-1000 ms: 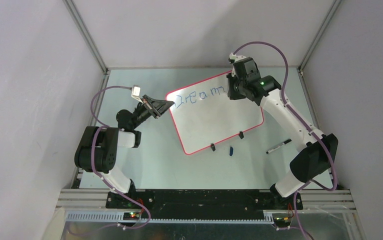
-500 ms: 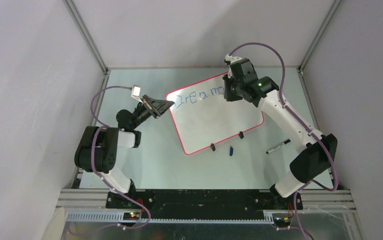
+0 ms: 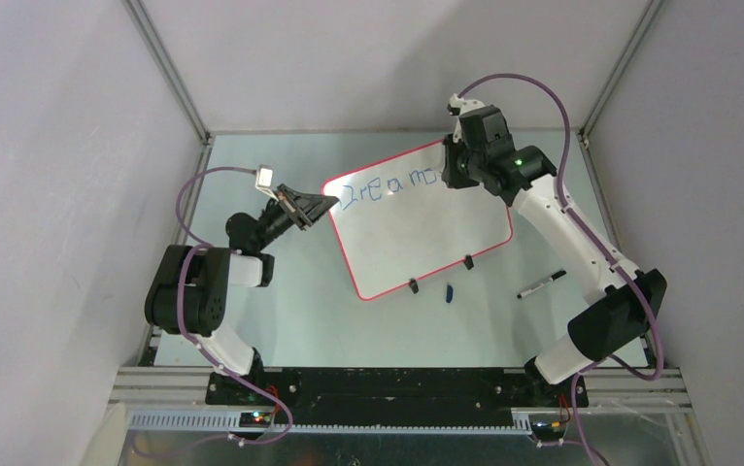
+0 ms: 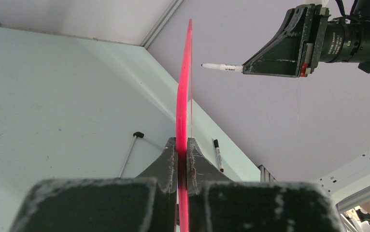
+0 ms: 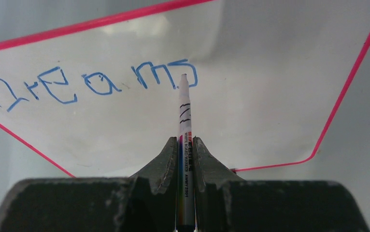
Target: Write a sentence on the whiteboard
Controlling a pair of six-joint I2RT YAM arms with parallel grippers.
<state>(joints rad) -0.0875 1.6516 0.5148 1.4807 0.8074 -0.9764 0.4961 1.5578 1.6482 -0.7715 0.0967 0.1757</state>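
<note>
**Whiteboard held by one gripper, marker poised at a blue word**

From above: shows the whiteboard (image 3: 417,238) set at a slant in the middle of the pale table (image 3: 300,311), with two black clip feet (image 3: 414,285) on its near edge. Carries blue handwriting (image 3: 388,186) along the far edge. Has the left gripper (image 3: 324,206) closed on its left corner and the right gripper (image 3: 449,170) over its far right corner, at the end of the writing. Also shows a small blue cap (image 3: 449,292) just in front of the board, and a black pen (image 3: 541,283) further right, apart from it.

From the left wrist: looks straight along the board's pink rim, pinched tight between both fingers. Shows the white marker (image 4: 221,67) pointing at the board's face, a small gap visible at its tip.

From the right wrist: shows both fingers clamped on the marker's barrel. Reads roughly "Dreams", with the tip at the last letter.
</note>
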